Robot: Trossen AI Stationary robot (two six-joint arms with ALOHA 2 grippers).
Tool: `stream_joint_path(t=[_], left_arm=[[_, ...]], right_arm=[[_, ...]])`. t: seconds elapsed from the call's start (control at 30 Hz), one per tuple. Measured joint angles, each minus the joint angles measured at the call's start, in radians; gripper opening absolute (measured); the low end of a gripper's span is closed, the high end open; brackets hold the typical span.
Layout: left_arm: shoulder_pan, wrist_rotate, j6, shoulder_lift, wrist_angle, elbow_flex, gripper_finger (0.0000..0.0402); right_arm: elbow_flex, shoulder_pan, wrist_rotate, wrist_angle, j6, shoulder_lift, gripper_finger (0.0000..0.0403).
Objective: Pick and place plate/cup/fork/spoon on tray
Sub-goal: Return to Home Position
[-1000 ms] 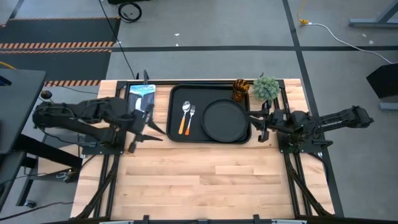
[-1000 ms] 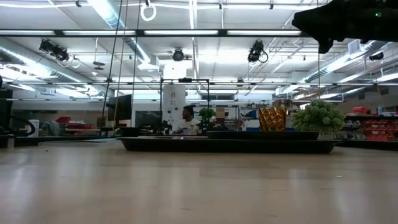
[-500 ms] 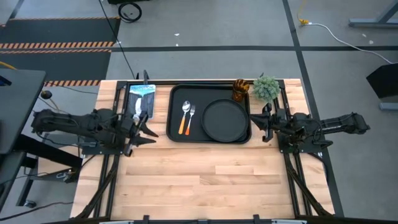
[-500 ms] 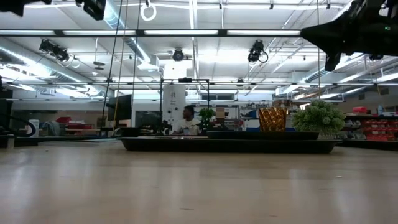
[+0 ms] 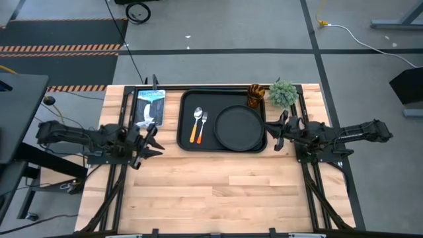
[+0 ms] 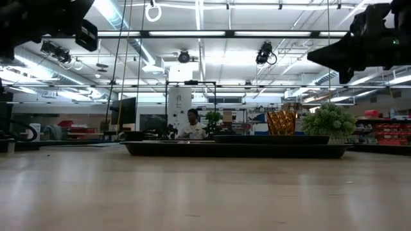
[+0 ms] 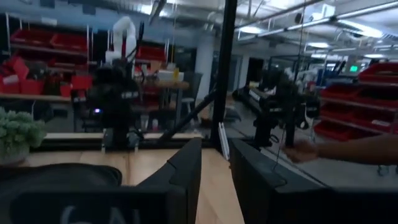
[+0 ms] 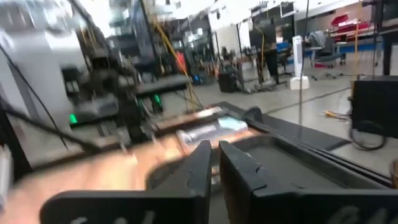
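Observation:
The black tray (image 5: 186,99) lies at the table's far middle. On it rest the round black plate (image 5: 239,128) on the right, and the spoon (image 5: 196,123) and fork (image 5: 203,125) side by side on the left. The amber cup (image 5: 255,96) stands upright at the tray's far right corner and also shows in the low view (image 6: 280,122). My left gripper (image 5: 153,140) hovers left of the tray, empty, its fingers (image 7: 186,174) a narrow gap apart. My right gripper (image 5: 272,132) hovers at the tray's right rim, shut and empty.
A small green plant (image 5: 283,92) stands right of the cup. A blue-white packet (image 5: 149,106) lies left of the tray. The near half of the wooden table (image 5: 218,192) is bare. A person (image 6: 191,125) sits in the room behind, and a person's hand (image 7: 298,150) shows beyond the table.
My left gripper has drawn back from the tray toward the table's left edge and sunk lower. My right gripper has pulled back a little toward the right edge and come lower. The things on the tray have stayed put.

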State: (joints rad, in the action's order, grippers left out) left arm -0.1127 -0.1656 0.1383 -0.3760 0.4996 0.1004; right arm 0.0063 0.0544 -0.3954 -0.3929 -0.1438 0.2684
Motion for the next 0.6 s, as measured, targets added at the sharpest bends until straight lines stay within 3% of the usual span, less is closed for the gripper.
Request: stream_joint_path(t=[0.13,0.4,0.6], left_arm=[[0.000,-0.023,-0.017,0.039,0.033,-0.043,0.0079],[0.000,-0.204,-0.028,0.136,0.003,-0.043,0.0050],[0.000,-0.168,-0.044,0.223,-0.096,-0.043,0.0027]], right_arm=[[0.000,0.000,0.000,0.047,0.042,0.000,0.0040],[0.000,0.000,0.000,0.050,0.042,0.001,0.0040],[0.000,0.000,0.000,0.050,0.042,0.001,0.0039]])
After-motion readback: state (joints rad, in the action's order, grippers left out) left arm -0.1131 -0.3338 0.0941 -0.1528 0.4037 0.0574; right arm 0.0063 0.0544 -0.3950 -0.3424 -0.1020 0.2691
